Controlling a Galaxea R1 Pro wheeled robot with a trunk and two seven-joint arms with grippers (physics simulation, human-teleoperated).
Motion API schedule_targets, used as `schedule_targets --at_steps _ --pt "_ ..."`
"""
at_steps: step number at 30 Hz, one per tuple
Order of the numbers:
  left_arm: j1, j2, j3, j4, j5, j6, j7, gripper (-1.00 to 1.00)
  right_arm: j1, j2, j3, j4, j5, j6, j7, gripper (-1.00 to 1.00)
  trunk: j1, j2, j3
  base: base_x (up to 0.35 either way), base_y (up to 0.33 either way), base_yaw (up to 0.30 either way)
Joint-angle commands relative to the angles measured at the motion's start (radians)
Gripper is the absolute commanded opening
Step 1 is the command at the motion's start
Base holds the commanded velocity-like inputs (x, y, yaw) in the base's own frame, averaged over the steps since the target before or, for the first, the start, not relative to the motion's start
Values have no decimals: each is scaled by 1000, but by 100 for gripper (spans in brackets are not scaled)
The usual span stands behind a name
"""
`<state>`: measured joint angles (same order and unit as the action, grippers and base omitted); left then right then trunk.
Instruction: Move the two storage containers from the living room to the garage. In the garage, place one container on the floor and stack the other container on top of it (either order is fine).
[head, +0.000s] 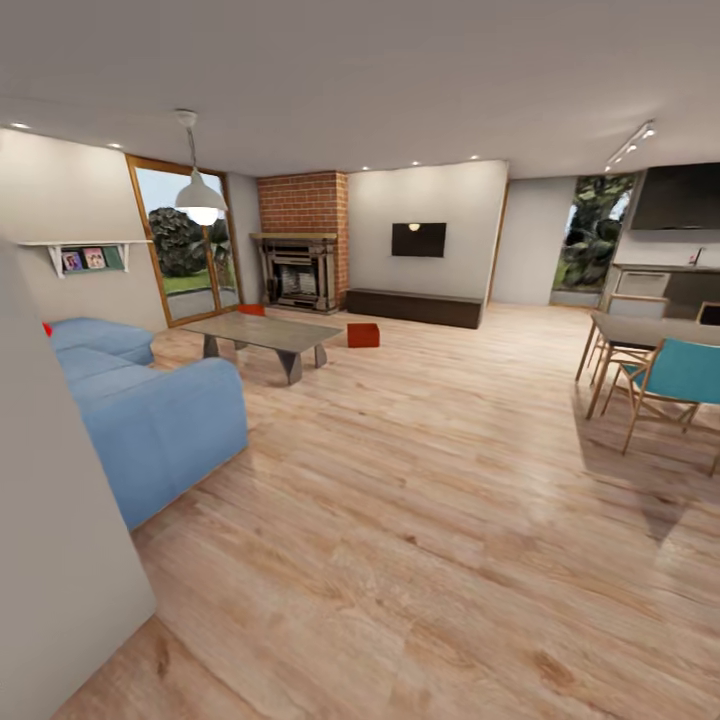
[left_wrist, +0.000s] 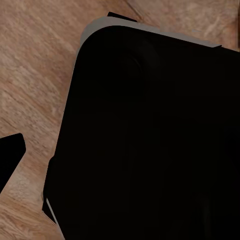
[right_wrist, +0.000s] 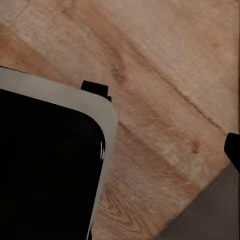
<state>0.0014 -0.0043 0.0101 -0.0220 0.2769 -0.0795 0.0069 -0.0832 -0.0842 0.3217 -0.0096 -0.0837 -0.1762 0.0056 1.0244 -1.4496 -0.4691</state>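
I look across the living room with its light wood-plank floor (head: 430, 520). One red-orange storage container (head: 363, 335) sits on the planks just right of the coffee table, in front of the long dark cabinet. The second container (head: 251, 309) is partly hidden behind the table, near the brick fireplace. Both are far from me. The left gripper's fingertip (left_wrist: 11, 155) shows at the frame edge over planks, beside my black base (left_wrist: 150, 140). The right gripper's fingertip (right_wrist: 233, 150) also sits at the frame edge. Both stand spread, holding nothing.
A blue sofa (head: 150, 410) and a grey wall corner (head: 50, 520) close in on the left. The coffee table (head: 265, 335) stands ahead left. A dining table with chairs (head: 655, 375) is at the right. A wide strip of plank floor runs between them toward the fireplace (head: 300, 265).
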Motion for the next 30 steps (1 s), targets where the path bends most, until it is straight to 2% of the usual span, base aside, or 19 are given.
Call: schedule_targets --at_steps 1,30 --pt "0 0 1 -1 4 -2 1 100 0 0 7 0 -9 -3 1 100 1 0 -1 322 0 109" --pt "0 0 1 -1 4 -2 1 100 0 -2 13 0 -13 -3 -1 100 1 0 -1 322 0 6"
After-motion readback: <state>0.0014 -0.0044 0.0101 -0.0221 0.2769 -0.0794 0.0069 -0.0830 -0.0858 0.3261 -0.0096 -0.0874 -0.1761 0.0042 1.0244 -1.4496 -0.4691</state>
